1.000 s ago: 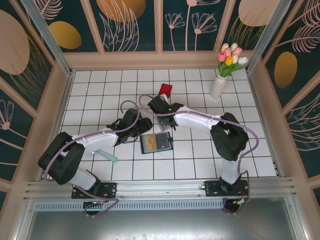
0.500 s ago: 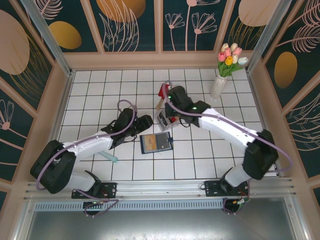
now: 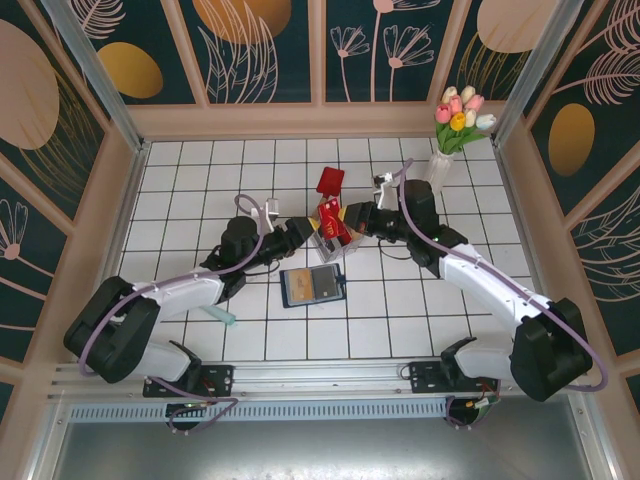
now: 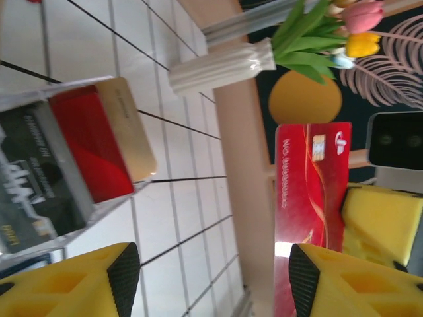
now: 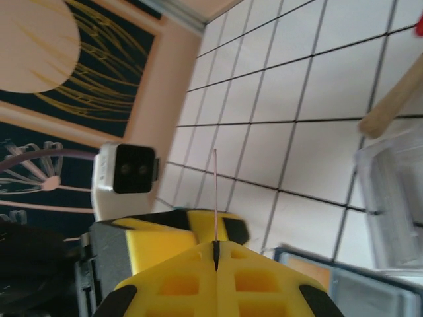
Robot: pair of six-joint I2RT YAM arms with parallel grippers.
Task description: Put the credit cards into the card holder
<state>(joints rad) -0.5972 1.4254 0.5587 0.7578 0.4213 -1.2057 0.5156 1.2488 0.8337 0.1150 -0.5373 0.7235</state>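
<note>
Tiled table (image 3: 200, 170), clear box (image 3: 325, 245) of cards (image 4: 92, 142), right gripper (image 5: 215, 247) pinching red card (image 4: 310, 178)

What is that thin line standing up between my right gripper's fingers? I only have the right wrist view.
Observer: A red credit card, edge-on to you. The left wrist view shows its face, chip included, pinched in the right gripper.
Operator: Does the clear box hold any more cards?
Observer: Yes, the clear box holds three: a black card, a second red card and a gold card.
Operator: Is the left gripper carrying anything?
Observer: No. The left gripper is open with nothing between its fingers, facing your card.
</note>
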